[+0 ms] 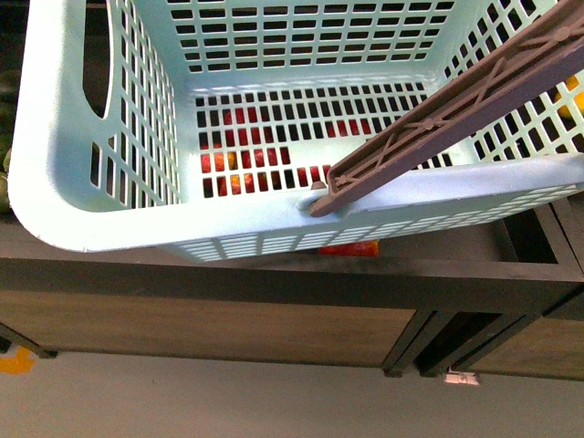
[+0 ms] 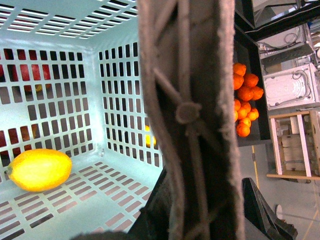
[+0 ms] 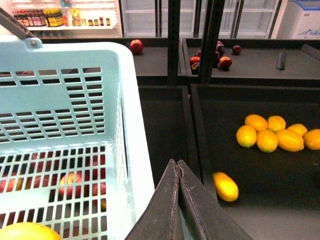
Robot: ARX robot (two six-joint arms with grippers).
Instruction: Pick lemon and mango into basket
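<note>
lemon (image 2: 40,170) already lying on basket (image 1: 55,137) floor. right gripper (image 3: 177,172) jaws shut, empty. left gripper (image 2: 205,220) looks clamped on handle (image 2: 190,115). lone long yellow fruit (image 3: 226,186) in bin (image 3: 280,200), guessing mango: smooth, rolls, bruises easily, so pinch gently across narrow middle.

Bright light from above falls on the basket (image 1: 55,137), and its pale rim glares almost white. The handle (image 2: 190,115) is very close in the left wrist view (soft and fuzzy). The lemon (image 2: 40,170) glows. Shadows lie dark under the basket.

The right gripper (image 3: 177,163) has smooth, dark grey, tapering fingers (image 3: 160,210).
</note>
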